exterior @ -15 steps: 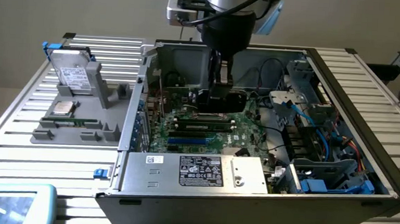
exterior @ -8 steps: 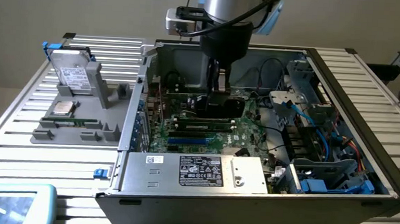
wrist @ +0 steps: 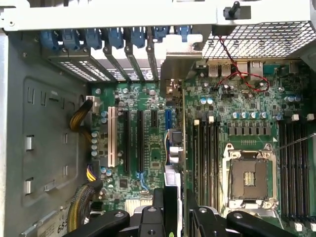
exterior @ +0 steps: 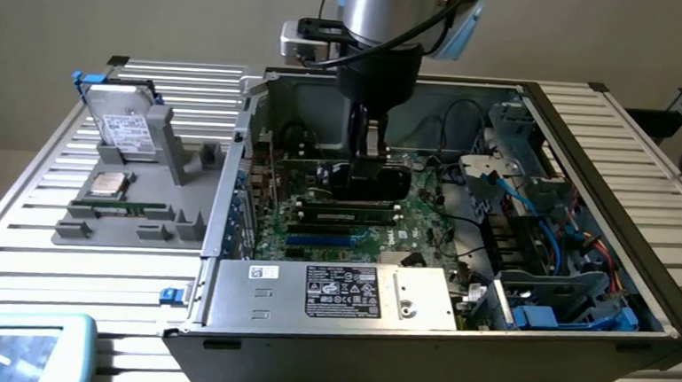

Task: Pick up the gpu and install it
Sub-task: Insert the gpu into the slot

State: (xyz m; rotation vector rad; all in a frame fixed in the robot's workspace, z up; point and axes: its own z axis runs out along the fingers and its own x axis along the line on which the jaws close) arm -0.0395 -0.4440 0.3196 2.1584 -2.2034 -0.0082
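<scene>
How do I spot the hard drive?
On the exterior view's left, beside the open computer case, sits a grey holder. The hard drive stands propped at its far end: silver, boxy, white-labelled, unlike the small flat parts lying nearer.

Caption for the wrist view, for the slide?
Gripper holds the gpu edge-on at the expansion slots of the motherboard, inside the open PC case.

The gpu (wrist: 174,148) is a thin card, edge-on and upright. It stands over the motherboard (wrist: 148,98) inside the case (wrist: 44,123).
</scene>
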